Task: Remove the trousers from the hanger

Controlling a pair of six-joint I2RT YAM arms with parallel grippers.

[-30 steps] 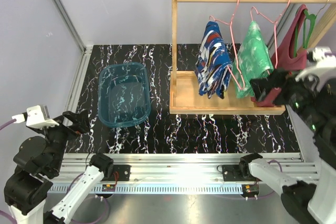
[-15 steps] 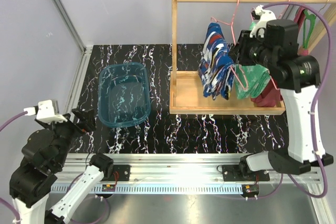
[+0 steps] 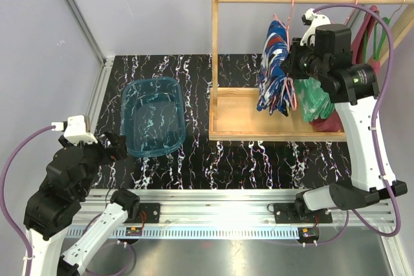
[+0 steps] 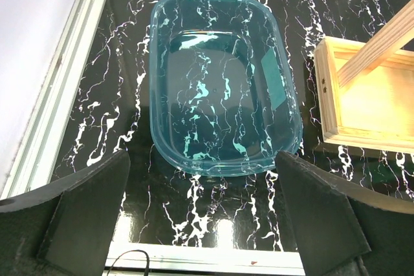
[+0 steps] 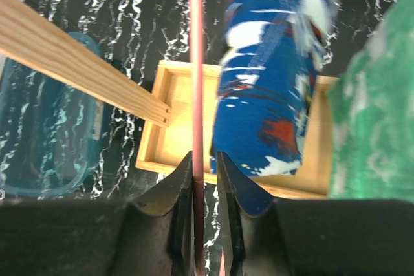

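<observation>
Pale lilac-grey walls (image 3: 149,11), black white-veined tabletop (image 3: 259,153), aluminium rail (image 3: 226,214) along near edge

Quick rundown of how I look: both arms are the same build, with white links between chunky black joint housings. My left arm (image 3: 61,185) and right arm (image 3: 362,134) each trail a purple cable (image 3: 349,6), and there's a small white block (image 3: 77,125) up by each wrist. The bases (image 3: 139,211) are black. My left gripper (image 3: 115,147) has broad, matte black wedge fingers (image 4: 84,218). The right gripper (image 5: 204,154) has black fingers (image 5: 165,208) too, but they taper to curved tips.
</observation>
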